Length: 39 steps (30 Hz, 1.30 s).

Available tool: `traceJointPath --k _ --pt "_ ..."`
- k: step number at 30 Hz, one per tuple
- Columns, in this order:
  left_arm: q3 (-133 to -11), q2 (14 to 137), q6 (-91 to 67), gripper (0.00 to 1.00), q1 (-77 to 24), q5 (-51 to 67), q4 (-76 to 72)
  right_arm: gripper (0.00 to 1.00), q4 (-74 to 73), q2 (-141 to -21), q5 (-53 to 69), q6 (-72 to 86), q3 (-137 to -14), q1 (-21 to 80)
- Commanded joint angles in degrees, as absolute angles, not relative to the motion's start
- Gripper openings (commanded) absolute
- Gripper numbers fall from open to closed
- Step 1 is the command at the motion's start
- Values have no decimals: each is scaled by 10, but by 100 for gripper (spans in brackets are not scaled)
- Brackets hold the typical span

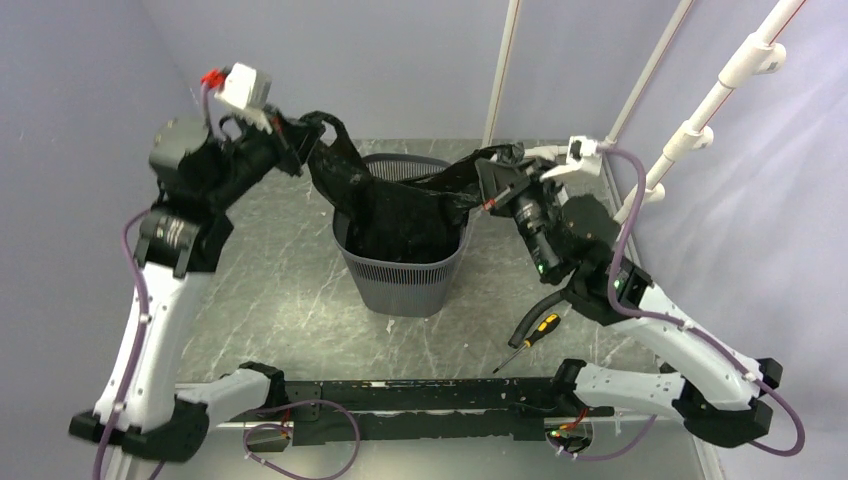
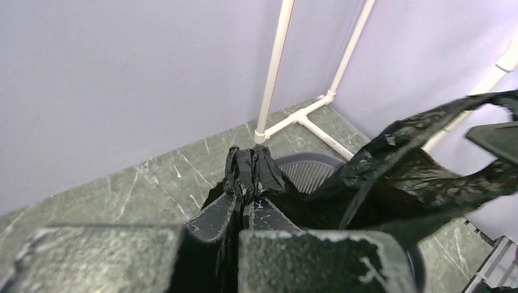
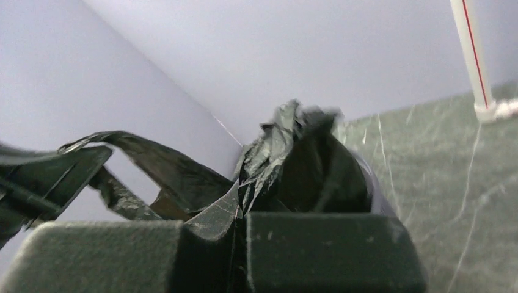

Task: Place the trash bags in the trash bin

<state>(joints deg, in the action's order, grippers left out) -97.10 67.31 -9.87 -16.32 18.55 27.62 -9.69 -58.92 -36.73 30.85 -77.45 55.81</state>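
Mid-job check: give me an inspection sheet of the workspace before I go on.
Surface: grey marbled table, no spills seen.
Job's things: trash bag stretched above the upright trash bin, sagging partly inside.
Clutter: screwdriver lying near the right arm.
Grippers: left gripper shut on the bag's handle; right gripper shut on its opposite side.
Cables: purple cables along both arms.
Surroundings: lavender walls, white pipes at back.

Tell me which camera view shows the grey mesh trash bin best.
The top external view. It shows nearly the whole trash bin: rim, mesh wall and base, with the black trash bag hanging into it. The left wrist view shows only a piece of its rim behind the bag. The right wrist view shows only a sliver of the bin's rim beside the bag.
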Motion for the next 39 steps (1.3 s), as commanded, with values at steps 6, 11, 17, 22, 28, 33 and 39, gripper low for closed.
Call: traceJointPath --k 6,11,17,22,28,33,39 --pt "-728 556 -199 3 -164 205 136 0 -55 -559 -364 439 -642 560" --pt "-728 546 -200 3 -164 158 148 0 -94 -590 -350 370 -725 559" --pt "-743 527 -221 2 -164 79 212 0 -90 -541 -329 347 -710 559" --pt "-657 439 -253 3 -164 89 215 1 -129 -463 -265 384 -594 559" --pt "-586 377 -305 7 -164 135 206 6 -124 -439 -145 369 -546 559" --pt "-577 379 -305 14 -164 123 250 11 -151 -480 -131 363 -571 559" --pt "-607 414 -283 34 -164 148 260 30 -138 -505 -153 356 -613 559"
